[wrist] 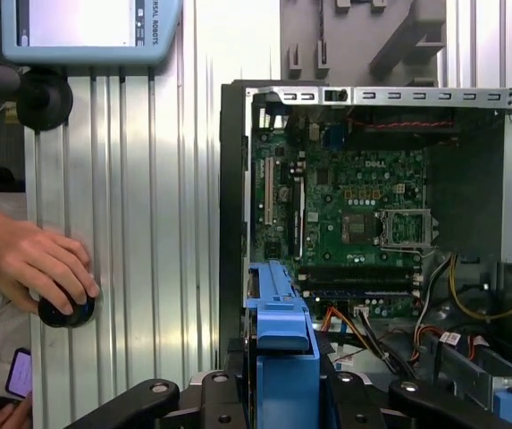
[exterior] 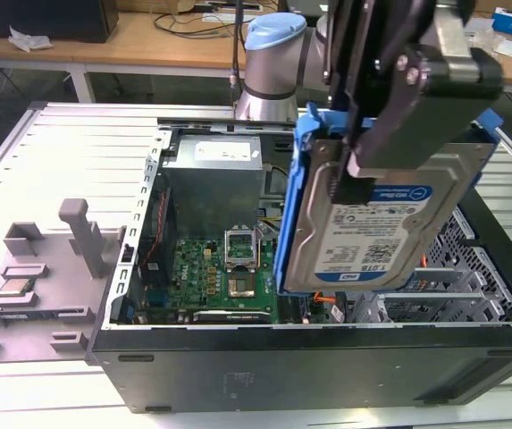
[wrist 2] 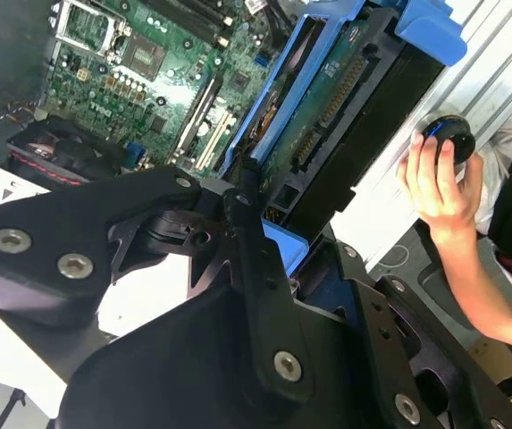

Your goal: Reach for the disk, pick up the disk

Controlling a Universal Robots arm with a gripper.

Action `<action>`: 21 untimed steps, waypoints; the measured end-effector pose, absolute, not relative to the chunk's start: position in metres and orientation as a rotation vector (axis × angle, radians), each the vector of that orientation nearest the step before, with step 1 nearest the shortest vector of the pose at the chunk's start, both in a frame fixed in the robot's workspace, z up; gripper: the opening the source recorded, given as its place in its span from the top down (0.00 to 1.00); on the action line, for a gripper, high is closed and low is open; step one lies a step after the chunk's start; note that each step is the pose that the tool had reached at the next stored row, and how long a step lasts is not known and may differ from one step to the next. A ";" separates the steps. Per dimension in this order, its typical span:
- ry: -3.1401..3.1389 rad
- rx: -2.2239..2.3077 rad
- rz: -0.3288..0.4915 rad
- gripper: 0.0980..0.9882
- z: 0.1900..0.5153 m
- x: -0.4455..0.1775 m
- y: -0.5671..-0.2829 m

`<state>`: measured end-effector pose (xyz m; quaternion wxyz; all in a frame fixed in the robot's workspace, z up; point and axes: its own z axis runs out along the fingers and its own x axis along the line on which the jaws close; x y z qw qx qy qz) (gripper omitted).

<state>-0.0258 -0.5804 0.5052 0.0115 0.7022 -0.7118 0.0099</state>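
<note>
The gripper (exterior: 356, 179) clamps the disk (exterior: 390, 223) by its upper edge and holds it in the air above the near right corner of the open computer case (exterior: 264, 366), label side toward the exterior camera, blue bracket (exterior: 293, 214) framing its edges. The second wrist view shows the drive's underside and connector edge (wrist 2: 340, 116); the first wrist view shows the bracket end-on (wrist: 278, 326) between the fingers. Below lies the green motherboard (exterior: 215, 273), with the grey power supply (exterior: 215, 183) farther back. In both wrist views a person's hand (wrist: 32, 264) rests on a black knob (wrist: 63, 311) on the ribbed table beside the case.
</note>
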 end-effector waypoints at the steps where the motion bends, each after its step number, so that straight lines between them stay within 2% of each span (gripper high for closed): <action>1: -2.220 2.190 0.031 0.70 0.505 -0.023 -0.580; 21: -2.219 2.189 0.029 0.70 0.502 0.023 -0.580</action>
